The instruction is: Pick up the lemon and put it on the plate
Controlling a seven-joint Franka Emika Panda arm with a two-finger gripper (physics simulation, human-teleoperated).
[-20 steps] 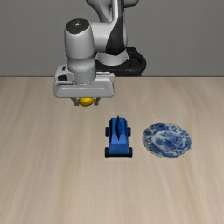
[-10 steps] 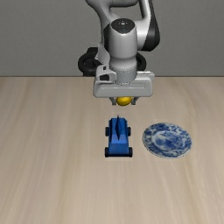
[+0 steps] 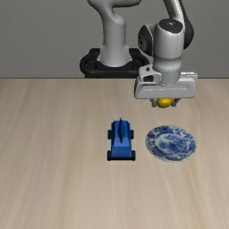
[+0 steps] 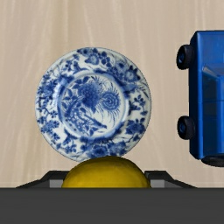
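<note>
The plate point(image 3: 170, 143) is sitting just beside the toy car point(image 3: 121, 140), with bare table point(image 3: 45, 170) lying open elsewhere. The jaws are clasping the lemon point(image 3: 165, 102) above the plate's rim.

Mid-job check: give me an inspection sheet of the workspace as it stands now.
Surface: light wooden table.
Job's things: lemon held in the air near the plate, not on it; blue-patterned plate with nothing on it.
Clutter: blue toy car beside the plate, not touching it.
Grippers: gripper shut on the lemon.
Cables: nothing seen.
Surroundings: plain grey backdrop; robot base at the table's far edge.
</note>
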